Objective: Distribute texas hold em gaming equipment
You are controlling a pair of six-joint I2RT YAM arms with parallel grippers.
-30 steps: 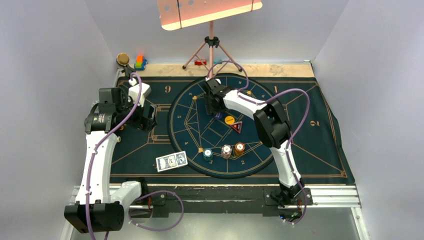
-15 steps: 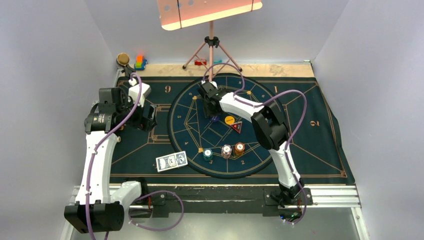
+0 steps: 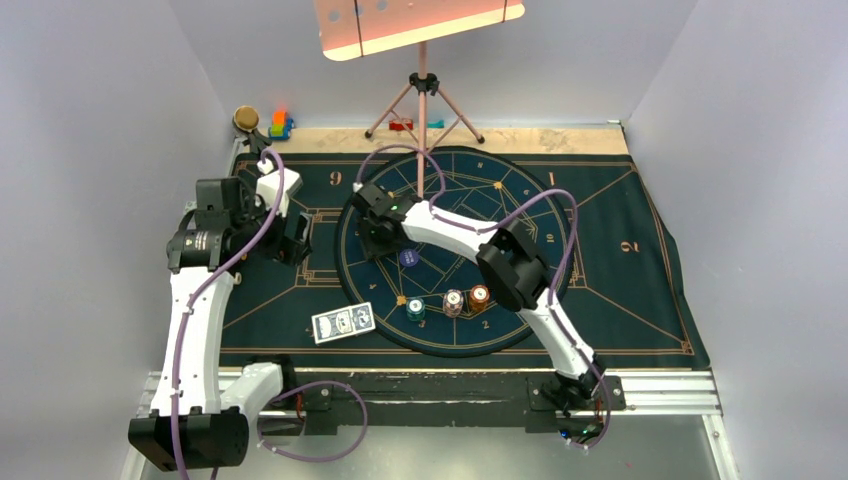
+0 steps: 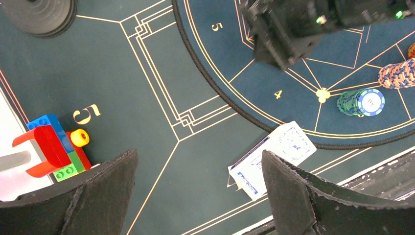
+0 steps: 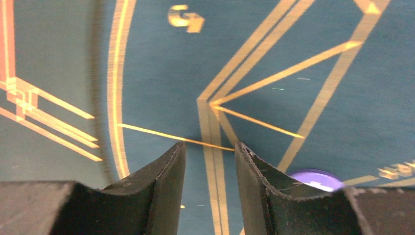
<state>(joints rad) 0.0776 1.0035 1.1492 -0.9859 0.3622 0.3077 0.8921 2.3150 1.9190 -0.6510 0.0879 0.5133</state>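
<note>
A dark blue chip (image 3: 407,258) lies flat on the round mat (image 3: 520,200); it also shows in the right wrist view (image 5: 313,178). My right gripper (image 3: 372,235) hovers just left of it, its jaws a little apart and empty (image 5: 209,156). Teal (image 3: 416,309), white (image 3: 453,300) and orange (image 3: 479,296) chip stacks stand at the mat's near edge. Blue-and-white cards (image 3: 343,322) lie left of them and show in the left wrist view (image 4: 279,156). My left gripper (image 3: 297,240) is open and empty (image 4: 198,161) over the left of the cloth. The yellow disc and triangular marker are hidden behind my right arm.
A pink tripod stand (image 3: 423,90) with a board stands at the back. Toy blocks (image 3: 280,125) and a brass knob (image 3: 245,118) sit at the back left. The left wrist view shows toy blocks (image 4: 54,147) and a black disc (image 4: 39,14).
My right gripper swung left and nearer across the round mat. The dark blue chip moved with it, down and left, and now lies free on the mat. The left arm stayed still.
</note>
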